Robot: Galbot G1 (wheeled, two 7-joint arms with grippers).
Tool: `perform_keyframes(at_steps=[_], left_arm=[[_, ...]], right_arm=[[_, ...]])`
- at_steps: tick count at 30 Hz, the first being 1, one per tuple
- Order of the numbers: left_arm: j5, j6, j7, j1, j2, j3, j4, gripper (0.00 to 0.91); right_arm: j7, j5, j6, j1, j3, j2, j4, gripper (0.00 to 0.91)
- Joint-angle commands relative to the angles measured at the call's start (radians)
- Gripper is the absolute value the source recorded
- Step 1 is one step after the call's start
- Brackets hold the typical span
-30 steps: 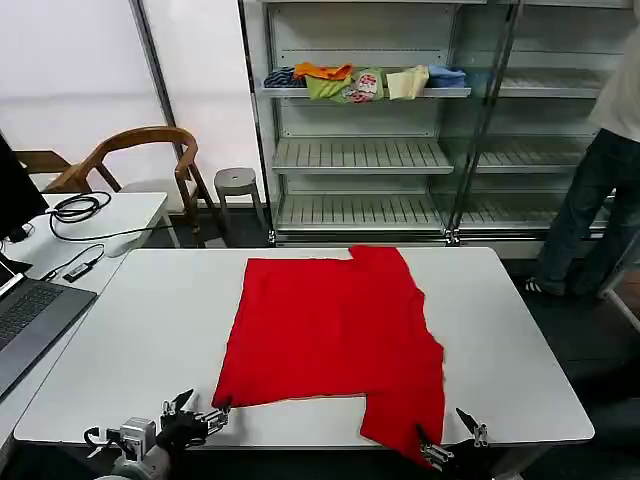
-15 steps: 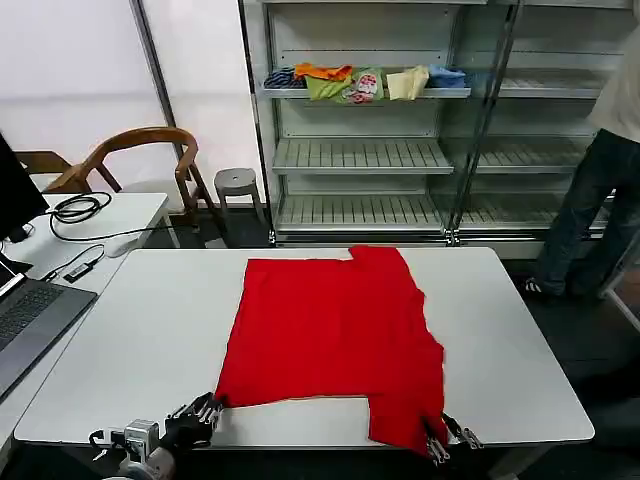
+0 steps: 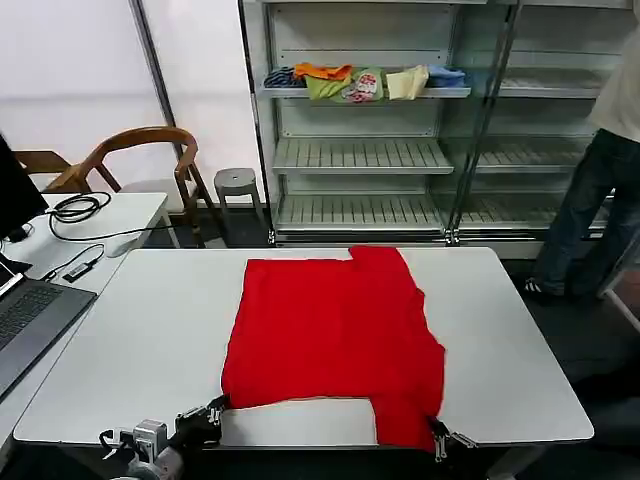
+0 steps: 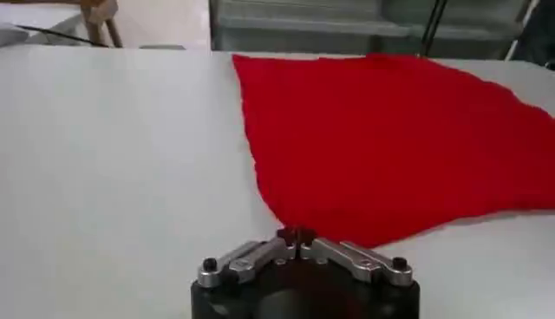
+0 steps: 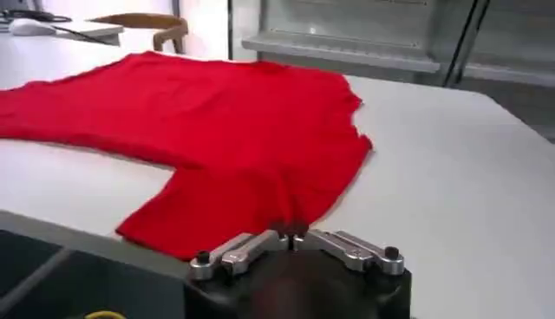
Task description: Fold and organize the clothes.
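A bright red T-shirt [image 3: 335, 335] lies flat in the middle of the head view, on a big white table [image 3: 520, 340]. It is plain red all over, with no print showing on the side that faces up. The top edge is mostly straight, with a bump that sticks up near the upper middle. The right edge is wavy. At the lower right, a flap of the shirt reaches down to the front edge of the table. The cloth looks soft, with a few small wrinkles.

The left gripper [image 3: 212, 412] is at the bottom left of the head view, right at the lower left corner of the shirt. In the left wrist view the left gripper [image 4: 296, 238] has its two fingers [image 4: 242, 258] pressed together, with the tip of the red corner [image 4: 381, 147] pinched between them.

The right gripper [image 3: 441, 437] is at the bottom of the head view, right of the middle, at the lower right flap of the shirt. In the right wrist view the right gripper [image 5: 290, 232] has its fingers [image 5: 355, 249] pressed together on the edge of the red cloth [image 5: 199, 121].

Behind the table, at the top of the head view, stands a grey metal shelf rack [image 3: 360, 155]. On its upper shelf sits a row of folded clothes [image 3: 365, 80] in orange, green, cream and blue. At the left are a wooden chair [image 3: 150, 160], a small grey stool [image 3: 237, 182], and a side table [image 3: 130, 212] with black cables [image 3: 75, 208]. A laptop [image 3: 30, 320] sits at the far left edge.
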Motion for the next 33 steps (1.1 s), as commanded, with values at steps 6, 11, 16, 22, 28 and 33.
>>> perform_keyframes(at_steps=[6,11,16,22,28,33], left_arm=[[-0.070,-0.031,0.009,0.006,-0.032,-0.082,-0.110,0.020],[-0.088,-0.020,0.002,-0.091,-0.021,-0.050,-0.025,0.020],[-0.102,-0.040,0.009,-0.141,-0.025,-0.031,0.039,0.020],[-0.117,-0.055,0.010,-0.226,-0.025,0.004,0.122,0.020],[-0.145,-0.062,0.009,-0.334,-0.023,0.039,0.218,0.020],[-0.161,-0.063,0.010,-0.386,-0.015,0.053,0.272,0.020]], right_arm=[[0.009,0.016,0.003,0.028,0.059,-0.006,0.101,0.000],[0.013,0.035,-0.043,0.175,0.014,-0.015,0.034,0.000],[0.012,0.034,-0.048,0.275,-0.014,-0.014,-0.049,0.000],[-0.004,0.038,-0.051,0.402,-0.047,-0.013,-0.138,0.000],[-0.019,0.041,-0.046,0.527,-0.099,-0.001,-0.252,0.000],[-0.029,0.033,-0.040,0.596,-0.134,0.014,-0.319,0.000]])
